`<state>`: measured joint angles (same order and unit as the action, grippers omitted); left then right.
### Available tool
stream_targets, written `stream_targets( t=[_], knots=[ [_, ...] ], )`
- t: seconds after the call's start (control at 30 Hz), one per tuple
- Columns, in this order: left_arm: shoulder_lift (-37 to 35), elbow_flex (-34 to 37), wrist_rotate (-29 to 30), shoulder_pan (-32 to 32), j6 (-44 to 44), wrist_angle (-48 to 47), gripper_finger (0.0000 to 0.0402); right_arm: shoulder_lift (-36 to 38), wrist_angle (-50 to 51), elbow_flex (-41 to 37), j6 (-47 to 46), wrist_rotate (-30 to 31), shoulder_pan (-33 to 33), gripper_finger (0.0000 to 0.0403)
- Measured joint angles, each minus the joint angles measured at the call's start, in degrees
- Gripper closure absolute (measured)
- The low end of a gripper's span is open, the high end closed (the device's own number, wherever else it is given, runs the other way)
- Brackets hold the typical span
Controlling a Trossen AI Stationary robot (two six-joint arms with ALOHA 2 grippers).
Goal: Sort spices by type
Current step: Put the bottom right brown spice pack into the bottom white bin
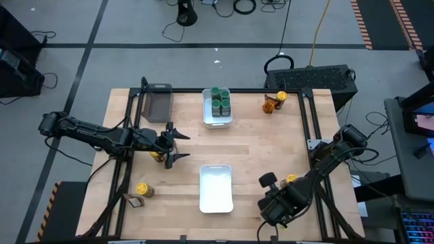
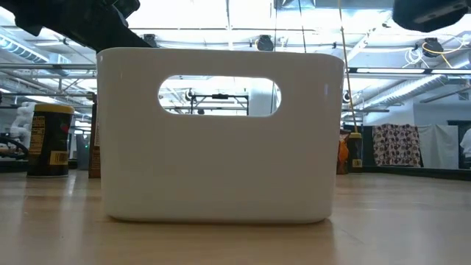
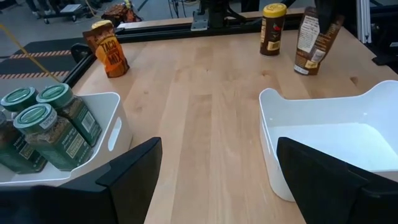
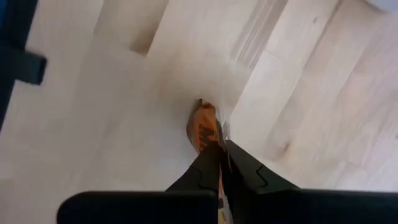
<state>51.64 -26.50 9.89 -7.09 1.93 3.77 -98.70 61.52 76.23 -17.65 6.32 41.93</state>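
Note:
My right gripper [image 1: 269, 180] is near the table's near right corner, pointing down, shut on a brown-orange packet [image 4: 205, 127]. A yellow-lidded jar [image 1: 291, 179] stands just right of it. My left gripper [image 1: 182, 144] is open over the table's left middle, touching nothing, with a yellow-lidded jar [image 1: 157, 156] standing by its wrist. Several green-lidded jars [image 3: 46, 127] stand in the far white bin [image 1: 217, 120]. A packet [image 3: 109, 50] and a yellow-lidded jar [image 1: 281, 97] stand at the far right. Another yellow-lidded jar [image 1: 142, 188] and a packet [image 1: 134, 201] are near the left front corner. My right gripper pinches the packet's upper end [image 4: 214, 144] between its two fingers, coming from above and pointing down. The packet [image 3: 313, 43] hangs tilted below the fingers. Its lower end [image 3: 303, 68] is at the table top; whether it rests there cannot be told.
An empty white bin [image 1: 216, 198] sits at the near middle, between the two grippers. A dark grey tray [image 1: 157, 102] lies at the far left. Black frame rails [image 1: 308, 122] run along the table's sides. Bare wood lies in the middle between the two bins.

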Motion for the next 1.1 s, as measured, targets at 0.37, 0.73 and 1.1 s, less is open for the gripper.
stream_targets(
  t=[0.37,0.73,1.1],
  knots=[
    [0.0,0.0,0.02,-0.02,0.0,-0.23,0.0079,0.0,-0.46,0.02,1.36,-0.36,-0.35,0.0403],
    [0.0,0.0,0.02,-0.04,0.0,-0.24,0.0079,0.0,0.17,0.02,19.71,-5.28,-0.33,0.0403],
    [0.0,0.0,0.02,-0.04,0.0,-0.24,0.0079,0.0,0.08,0.02,27.54,-4.63,-1.06,0.0403]
  ],
)
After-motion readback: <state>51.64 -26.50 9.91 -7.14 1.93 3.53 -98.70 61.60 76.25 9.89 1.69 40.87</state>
